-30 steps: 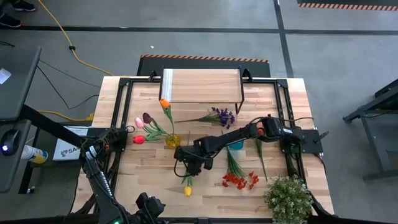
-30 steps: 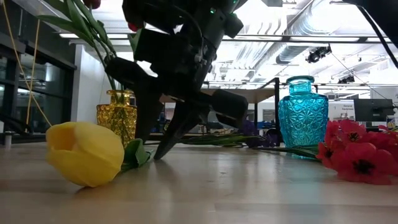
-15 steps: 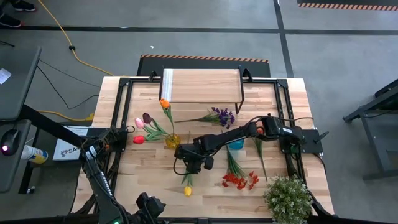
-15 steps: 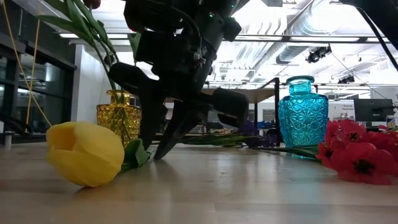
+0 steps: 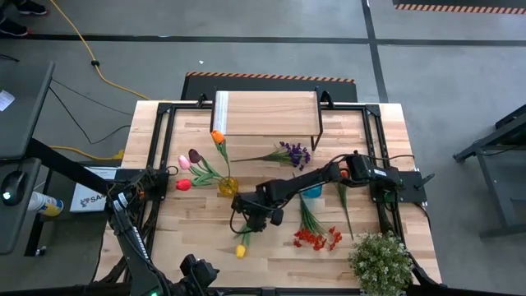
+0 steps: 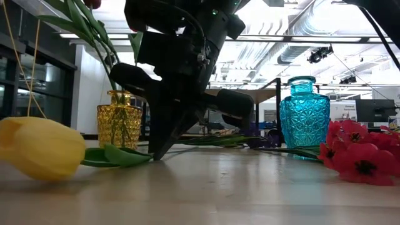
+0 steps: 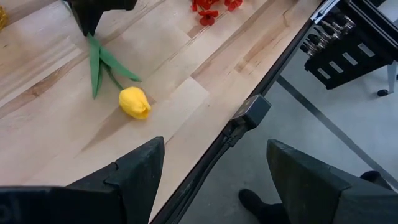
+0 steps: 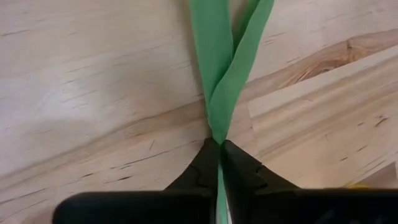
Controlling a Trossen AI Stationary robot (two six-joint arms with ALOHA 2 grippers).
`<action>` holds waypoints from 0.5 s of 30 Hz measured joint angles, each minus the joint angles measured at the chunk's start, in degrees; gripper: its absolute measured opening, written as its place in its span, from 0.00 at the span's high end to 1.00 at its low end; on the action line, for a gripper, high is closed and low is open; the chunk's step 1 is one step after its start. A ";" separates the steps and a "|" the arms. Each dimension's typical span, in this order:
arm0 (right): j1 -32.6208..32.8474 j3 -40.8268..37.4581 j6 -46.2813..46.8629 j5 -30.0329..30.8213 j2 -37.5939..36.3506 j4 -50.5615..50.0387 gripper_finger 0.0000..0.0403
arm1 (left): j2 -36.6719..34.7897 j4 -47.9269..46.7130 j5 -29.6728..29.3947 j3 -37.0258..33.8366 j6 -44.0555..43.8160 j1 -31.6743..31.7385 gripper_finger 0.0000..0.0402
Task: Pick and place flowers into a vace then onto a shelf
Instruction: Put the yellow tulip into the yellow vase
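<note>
Right gripper (image 8: 219, 163) jaws clamped on the yellow tulip (image 5: 240, 251) stem at the tabletop (image 5: 271, 259); left gripper (image 7: 211, 180) jaws wide apart, empty.

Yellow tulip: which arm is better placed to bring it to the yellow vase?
The right: its pincer is shut on the tulip stem, close to the vase. The left pincer hangs open at the table edge.
</note>
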 joint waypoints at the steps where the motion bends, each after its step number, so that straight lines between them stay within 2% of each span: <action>1: 0.00 0.01 0.51 0.27 0.00 0.00 0.99 | 0.00 0.02 0.00 0.00 0.00 0.00 0.21; 15: 1.71 -0.22 6.15 1.99 -3.75 -0.86 1.00 | 0.00 0.78 1.37 0.00 0.02 0.00 0.21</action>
